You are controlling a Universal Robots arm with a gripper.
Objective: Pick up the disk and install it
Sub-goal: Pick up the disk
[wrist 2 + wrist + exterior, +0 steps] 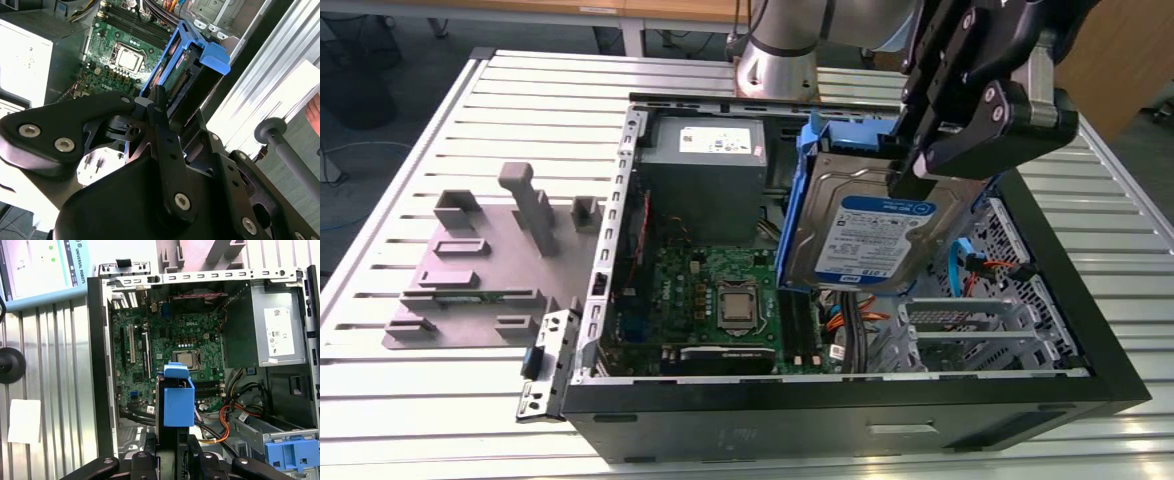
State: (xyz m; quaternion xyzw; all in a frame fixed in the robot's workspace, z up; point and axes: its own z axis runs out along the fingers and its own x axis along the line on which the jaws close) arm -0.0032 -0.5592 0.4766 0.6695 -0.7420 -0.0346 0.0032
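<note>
**Silver disk [867, 235] held in the air over the open computer case [854, 430]**

Grey slats make up the metal table [400, 420]. On the exterior view's left a grey plastic fixture [480, 270] with upright posts stands on it, just beside the case's side wall.

The case lies on its side with its panel off. Inside, toward the exterior view's left, is the green motherboard [707, 280], with the processor in its socket [738, 303] and uncovered. The grey power supply [707, 160], which bears a small white sticker, sits at the far end of the case.

Next comes the disk, hanging above the case interior, clear of the floor and tilted. Its white-and-blue label faces the exterior camera and blue rails run along its edges. The black gripper [917, 175] comes down from above and its jaws are clamped on the disk's upper end. In the second wrist view the fingertips [156, 97] press against the disk [175, 80] between its blue rails, over the motherboard. In the first wrist view the disk's blue end [178, 402] stands out past the gripper [172, 457].

Orange cables [847, 320] lie under the disk. At the exterior view's right sits the perforated metal drive cage [961, 325], apart from the disk.
</note>
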